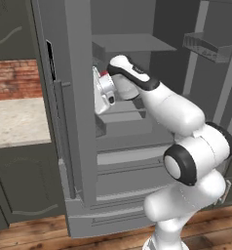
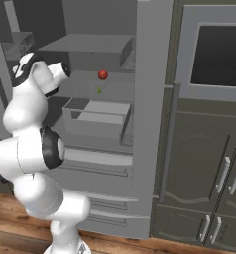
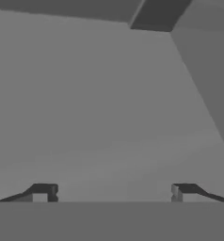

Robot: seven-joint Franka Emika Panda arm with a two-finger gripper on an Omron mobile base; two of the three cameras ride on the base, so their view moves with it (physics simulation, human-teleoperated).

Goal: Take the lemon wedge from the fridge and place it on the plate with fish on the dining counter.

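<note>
Wide-spread and holding nothing, pincer [image 3: 113, 192] faces a bare grey fridge [image 3: 109, 108] wall.

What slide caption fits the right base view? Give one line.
White arm reaches into open grey fridge; tiny yellow-green lemon wedge beside small red fruit.

The fridge [image 1: 81, 146] looks like matt grey brushed metal, flat and smooth, with smooth shelves inside. The arm [image 1: 186, 146] is glossy white plastic with black joints. The floor [image 1: 30, 237] shows warm wood planks with visible grain. A wall [image 1: 10, 78] of rough red brick stands over a speckled stone tabletop [image 1: 15, 122].
</note>
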